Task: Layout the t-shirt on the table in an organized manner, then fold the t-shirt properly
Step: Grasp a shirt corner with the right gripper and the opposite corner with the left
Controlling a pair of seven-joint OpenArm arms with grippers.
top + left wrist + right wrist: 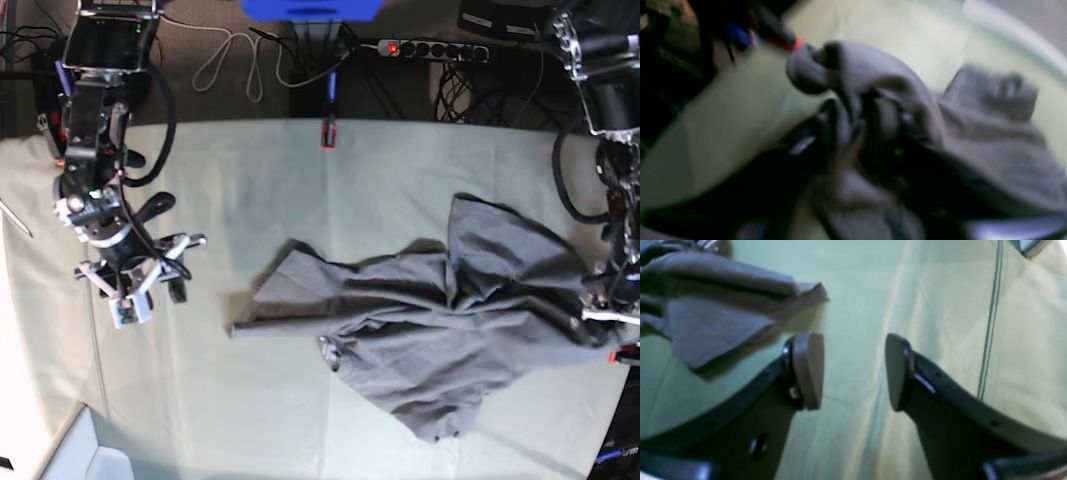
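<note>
I see the table (pixel 300 180) filling almost the whole base view, covered in pale green cloth with faint crease lines. A red and black clamp (pixel 327 133) sits at its far edge, top centre of the frame.

The t-shirt (pixel 440 320) lies crumpled on the table, right of centre in the base view. It stretches from a pointed fold at mid-frame out to the right edge, with one flap turned up toward the upper right and a bunched corner hanging toward the lower centre. It is rumpled, not spread flat.

My left gripper (pixel 603 310) is at the far right edge of the base view, right at the shirt's right-hand end. In the left wrist view, the dark fingers (pixel 826 133) sit in the middle of the frame with grey fabric bunched between and around them, but the picture is badly blurred. I cannot tell whether those jaws are gripping the cloth or parted.

My right gripper (pixel 855 371) is at the left of the base view, well apart from the shirt. In the right wrist view, its jaws stand wide with only bare green cloth between the pads (pixel 808 370). A shirt corner lies in the upper left of that frame, near the left pad.
</note>
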